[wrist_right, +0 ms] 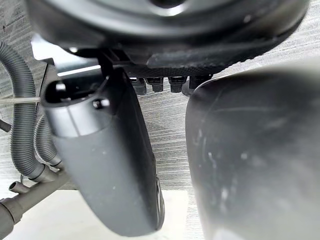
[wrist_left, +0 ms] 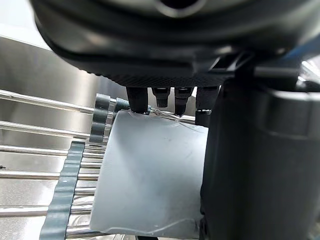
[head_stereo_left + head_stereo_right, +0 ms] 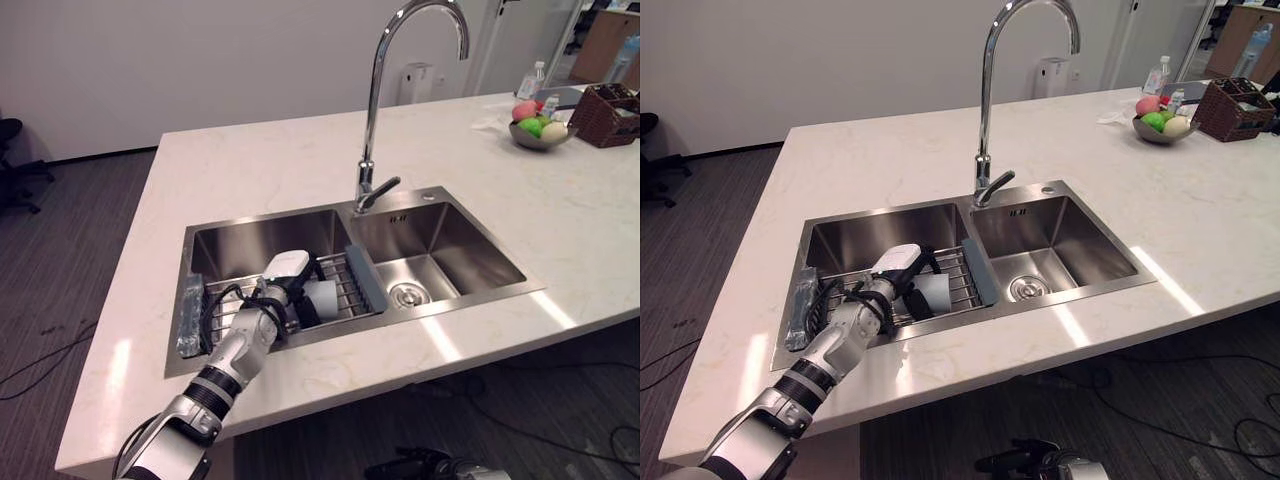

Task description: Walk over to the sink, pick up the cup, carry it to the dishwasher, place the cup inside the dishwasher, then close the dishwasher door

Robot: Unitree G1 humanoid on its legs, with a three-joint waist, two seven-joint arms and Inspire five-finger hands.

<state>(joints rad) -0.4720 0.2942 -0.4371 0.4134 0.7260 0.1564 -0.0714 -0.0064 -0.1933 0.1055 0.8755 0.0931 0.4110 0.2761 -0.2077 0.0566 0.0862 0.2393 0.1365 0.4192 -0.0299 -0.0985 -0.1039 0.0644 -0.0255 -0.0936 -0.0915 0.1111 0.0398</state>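
A pale grey cup (image 3: pixel 323 297) lies on its side on a wire rack (image 3: pixel 343 272) across the left basin of the steel double sink (image 3: pixel 455 240). My left hand (image 3: pixel 283 290) reaches down into that basin from the counter's front edge. Seen from the left wrist, its fingers (image 2: pixel 137 101) hook over the far side of the cup (image 2: pixel 150 175) while the thumb (image 2: pixel 250 165) lies along the right side. My right hand (image 1: pixel 112 165) hangs relaxed over the striped floor, holding nothing.
A tall curved faucet (image 3: pixel 372 110) stands behind the divider between the basins. The rack has grey end pieces (image 3: pixel 365 278). Far right on the marble counter (image 3: pixel 250 170) are a fruit bowl (image 3: pixel 540 130), a wicker basket (image 3: pixel 610 112) and a bottle (image 3: pixel 533 80).
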